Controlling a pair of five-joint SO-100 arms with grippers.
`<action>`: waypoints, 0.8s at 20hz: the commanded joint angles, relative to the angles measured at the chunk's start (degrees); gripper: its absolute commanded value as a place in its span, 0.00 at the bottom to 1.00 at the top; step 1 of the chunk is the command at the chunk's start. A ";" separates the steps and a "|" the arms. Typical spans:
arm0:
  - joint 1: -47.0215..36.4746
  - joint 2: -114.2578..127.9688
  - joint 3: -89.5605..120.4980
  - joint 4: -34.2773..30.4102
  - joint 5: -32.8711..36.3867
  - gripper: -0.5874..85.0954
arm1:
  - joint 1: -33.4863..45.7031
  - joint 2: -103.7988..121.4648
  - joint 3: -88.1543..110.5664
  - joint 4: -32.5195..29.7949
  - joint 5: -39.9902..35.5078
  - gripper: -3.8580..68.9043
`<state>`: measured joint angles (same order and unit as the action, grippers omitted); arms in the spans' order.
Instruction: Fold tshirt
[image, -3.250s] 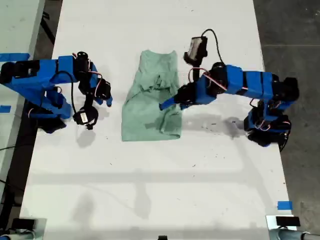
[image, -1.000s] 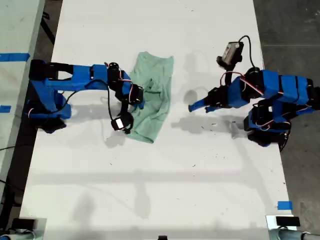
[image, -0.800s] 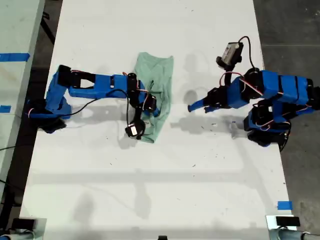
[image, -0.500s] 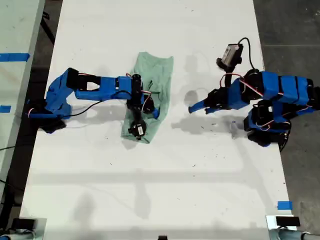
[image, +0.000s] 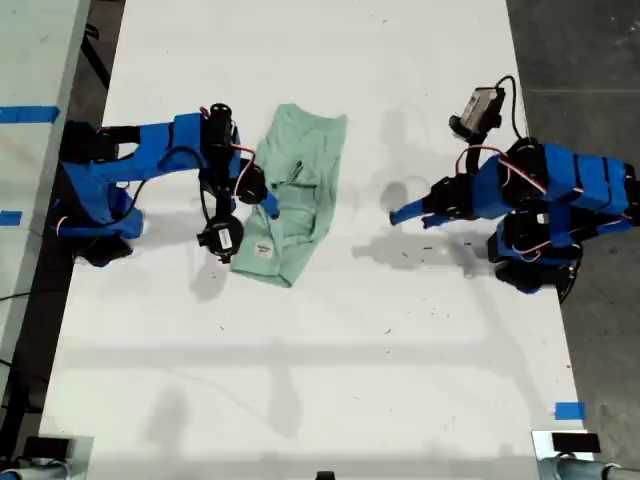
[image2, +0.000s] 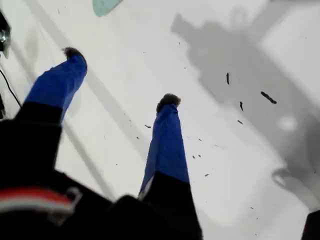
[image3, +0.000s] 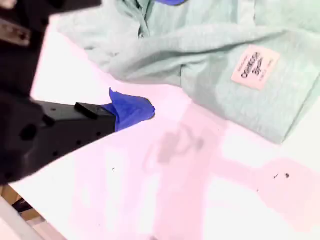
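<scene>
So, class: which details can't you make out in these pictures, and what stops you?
- Label print: blurred in the second wrist view, too small in the exterior view.
- My second gripper: open or shut is unclear; one of its fingertips shows, the other is cut off by the frame edge.
- Tshirt sleeves: hidden under folded cloth.
- Tshirt in the first wrist view: only a sliver, cut off by the frame edge.

— What do my arms look like?
— Both are bright blue blocks joined by black motor housings, with thin red and white wires looped along them.
— And the ends?
— My first gripper (image2: 120, 75) has two blue fingers with dark tips; my second gripper (image: 262, 196) is blue on a black body.
</scene>
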<state>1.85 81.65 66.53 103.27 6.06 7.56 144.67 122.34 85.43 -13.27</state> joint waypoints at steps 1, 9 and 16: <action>2.90 18.72 20.30 -6.68 -4.39 0.32 | -1.58 5.63 1.67 2.46 2.02 0.44; 12.66 43.59 54.76 -18.11 -19.78 0.31 | -5.54 18.28 12.30 4.83 7.82 0.45; 13.80 60.29 67.94 -18.90 -22.24 0.30 | -5.54 17.84 12.66 4.57 7.73 0.45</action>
<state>14.50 137.20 133.42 84.20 -14.94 2.81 162.07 135.26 90.00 -5.98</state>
